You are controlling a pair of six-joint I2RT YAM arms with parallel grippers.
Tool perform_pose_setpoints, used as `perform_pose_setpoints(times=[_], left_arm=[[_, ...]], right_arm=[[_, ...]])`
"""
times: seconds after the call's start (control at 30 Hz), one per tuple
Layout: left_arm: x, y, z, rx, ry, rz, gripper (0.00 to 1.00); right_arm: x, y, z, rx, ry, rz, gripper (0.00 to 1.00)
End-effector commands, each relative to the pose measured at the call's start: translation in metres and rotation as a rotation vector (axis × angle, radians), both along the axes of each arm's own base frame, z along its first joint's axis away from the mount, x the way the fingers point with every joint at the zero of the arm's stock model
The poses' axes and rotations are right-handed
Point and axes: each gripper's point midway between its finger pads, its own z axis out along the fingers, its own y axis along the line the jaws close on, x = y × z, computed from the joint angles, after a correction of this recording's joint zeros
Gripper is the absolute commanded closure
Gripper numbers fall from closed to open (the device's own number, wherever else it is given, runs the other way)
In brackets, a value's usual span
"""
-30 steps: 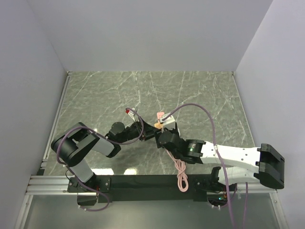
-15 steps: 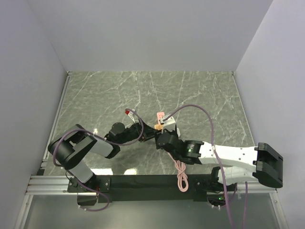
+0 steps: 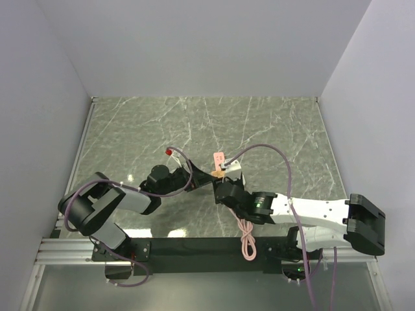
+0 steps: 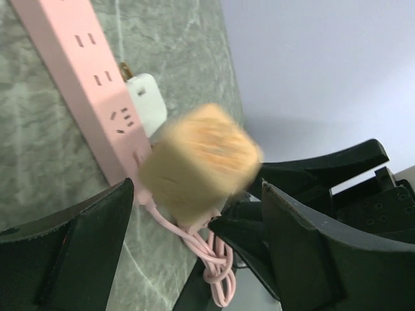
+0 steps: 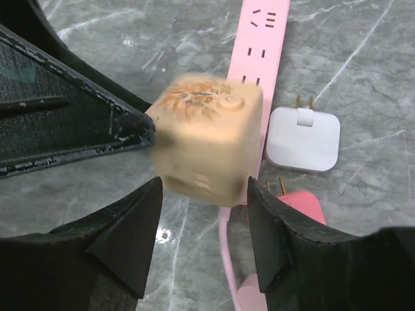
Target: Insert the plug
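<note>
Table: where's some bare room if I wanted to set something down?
Bare: the far half of the table, between the strip and the back wall, and the right side beyond the purple cable. Crowded: mid-table, where the left gripper, right gripper, cube, white adapter and plug cluster around the strip.

Left arm: black and grey rounded links.
Right arm: white shell, black joints, blocky black rear housing.
Cables: purple, one looping along each arm.
Left hand: matte black, wedge-shaped fingers.
Right hand: matte black, broad tapered fingers.
Base rail: black.
</note>
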Motion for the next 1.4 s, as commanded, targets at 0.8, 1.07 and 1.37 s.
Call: perform_pose_setpoints(times=[0.8, 1.07, 1.37], left_arm=[[0.03, 0.021, -0.023, 0.218, -0.178, 0.117, 0.17], [0.032, 0.062, -0.027, 0.296, -0.16, 0.308, 0.17], [-0.007, 0.079, -0.028, 0.258, -0.185, 0.248, 0.2]], right_arm=[[0.037, -0.015, 0.031, 0.203, 0.077, 0.004, 0.44], [0.006, 0.029, 0.022, 0.284, 0.277, 0.237, 0.33], [0.008, 0.023, -0.007, 0.327, 0.396, 0.25, 0.21]])
